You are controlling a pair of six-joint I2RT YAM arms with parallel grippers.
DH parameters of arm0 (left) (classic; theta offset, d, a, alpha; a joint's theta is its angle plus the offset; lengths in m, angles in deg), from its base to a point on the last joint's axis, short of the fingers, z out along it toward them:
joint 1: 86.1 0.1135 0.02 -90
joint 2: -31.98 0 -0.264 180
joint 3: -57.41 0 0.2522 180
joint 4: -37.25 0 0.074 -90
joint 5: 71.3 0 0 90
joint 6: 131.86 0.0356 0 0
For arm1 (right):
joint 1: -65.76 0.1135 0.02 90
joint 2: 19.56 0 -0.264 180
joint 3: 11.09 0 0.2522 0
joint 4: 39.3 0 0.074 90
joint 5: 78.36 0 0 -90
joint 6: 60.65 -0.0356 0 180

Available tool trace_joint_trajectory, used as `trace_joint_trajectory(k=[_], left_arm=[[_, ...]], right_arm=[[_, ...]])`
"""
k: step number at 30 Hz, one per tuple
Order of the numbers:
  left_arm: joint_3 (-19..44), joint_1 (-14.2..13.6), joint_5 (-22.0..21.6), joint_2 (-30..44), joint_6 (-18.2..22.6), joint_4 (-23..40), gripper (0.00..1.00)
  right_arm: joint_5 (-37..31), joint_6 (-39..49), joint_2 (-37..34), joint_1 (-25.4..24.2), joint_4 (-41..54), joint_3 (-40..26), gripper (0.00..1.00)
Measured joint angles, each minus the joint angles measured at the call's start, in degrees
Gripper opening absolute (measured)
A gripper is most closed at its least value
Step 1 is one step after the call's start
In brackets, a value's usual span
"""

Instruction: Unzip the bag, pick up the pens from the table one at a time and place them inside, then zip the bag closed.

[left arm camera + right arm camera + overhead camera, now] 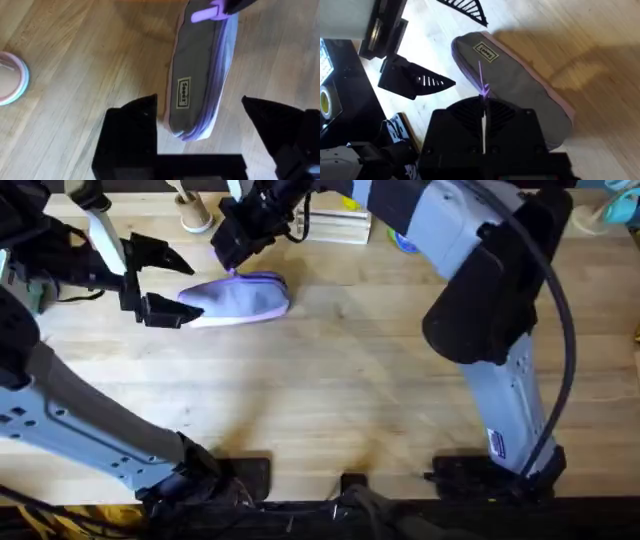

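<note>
While two arms reached over the one wooden tabletop (330, 380), a single lavender bag (240, 298) lay on its far left part, with a small label patch on its grey side in both wrist views. The left pincer (165, 285) stood wide, its two black fingers (131, 132) set either side of the bag's near end. The right pincer (240, 240) sat over the middle of the bag's far long side, pinched on one purple zipper pull (483, 89). One tan cup (195, 215) stood near the far edge.

Near table (330, 380) open — grippers crowd the bag (245, 298).
</note>
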Motion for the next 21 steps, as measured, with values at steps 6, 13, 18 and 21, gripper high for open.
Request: trace_joint_trajectory(k=[6,13,18,21], left_arm=[[0.0,-0.18,-0.45,0.0,-0.26,-0.88,0.82],[0.0,-0.18,-3.02,0.0,-2.14,-0.88,0.764],[0.0,-0.18,-3.85,0.0,-2.66,-0.77,0.169],[0.0,-0.31,-4.09,0.0,-2.78,-0.88,0.045]], right_arm=[[0.0,0.0,0.0,0.0,0.0,-0.02,0.031],[0.0,-0.02,0.0,0.0,0.0,-0.09,0.031],[0.0,-0.01,0.0,0.0,-0.03,-0.11,0.03],[0.02,0.08,0.0,-0.18,-0.07,-0.11,0.03]])
